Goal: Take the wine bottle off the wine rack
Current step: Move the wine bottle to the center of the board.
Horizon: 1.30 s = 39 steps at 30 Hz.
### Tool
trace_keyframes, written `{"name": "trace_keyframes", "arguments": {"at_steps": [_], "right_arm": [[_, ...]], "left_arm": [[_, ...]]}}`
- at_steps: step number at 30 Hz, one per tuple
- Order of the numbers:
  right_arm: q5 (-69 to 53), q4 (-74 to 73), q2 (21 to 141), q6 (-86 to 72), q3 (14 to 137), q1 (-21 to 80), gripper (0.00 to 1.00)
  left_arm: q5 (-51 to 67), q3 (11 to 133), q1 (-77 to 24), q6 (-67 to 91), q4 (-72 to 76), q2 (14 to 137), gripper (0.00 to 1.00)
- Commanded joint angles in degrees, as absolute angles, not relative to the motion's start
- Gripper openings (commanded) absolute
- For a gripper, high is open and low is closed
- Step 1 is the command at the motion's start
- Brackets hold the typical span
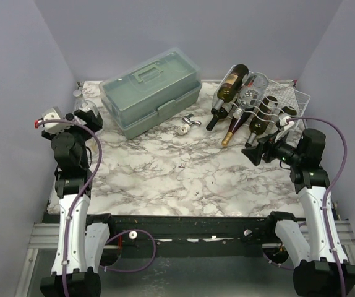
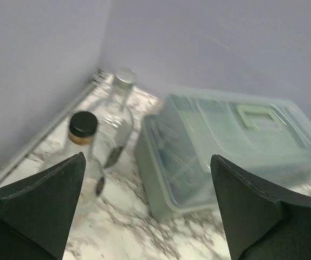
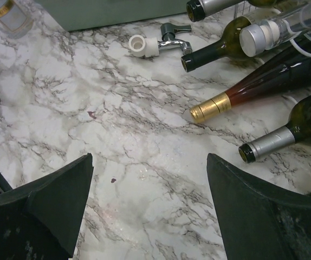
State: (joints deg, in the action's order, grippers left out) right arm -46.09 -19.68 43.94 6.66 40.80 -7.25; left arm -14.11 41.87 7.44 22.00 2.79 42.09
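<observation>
Left claw (image 2: 147, 157), right claw (image 3: 149, 157), both agape.

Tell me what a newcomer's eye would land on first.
The white wine rack at the far right, loaded with wine bottles whose necks jut over the marble table. Next, the pale green toolbox at the back, and two clear bottles standing in the far-left corner before the open left gripper.

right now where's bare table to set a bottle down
The wide marble stretch from the toolbox to the near edge is bare. Crowded: bottle necks spilling from the wine rack back right, the tap beside them, two clear bottles back left.
</observation>
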Motion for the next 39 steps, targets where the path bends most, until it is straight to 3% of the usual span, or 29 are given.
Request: {"name": "trace_keyframes", "arguments": {"at_steps": [1,7,22,29,39], "right_arm": [[-47.9,-22.4,46.2,8.2,44.5,-7.6,0.89],[-51.4,-26.2,51.5,8.9,51.0,-7.6,0.89],[-47.6,-32.8,64.0,8.3,66.4,-7.1,0.88],[-40.0,-34.8,68.5,7.0,71.7,-3.4,0.88],[-17.4,-31.6,74.9,3.5,73.8,9.0,0.89]], "left_arm": [[7.1,41.0,7.7,25.9,-8.4,38.8,0.99],[20.3,37.2,7.5,23.2,-10.6,34.9,0.99],[25.1,31.9,2.0,19.1,-12.9,32.1,0.99],[26.4,31.9,2.0,20.2,-12.9,32.7,0.99],[25.2,31.6,2.0,19.7,-12.8,31.5,0.99]]}}
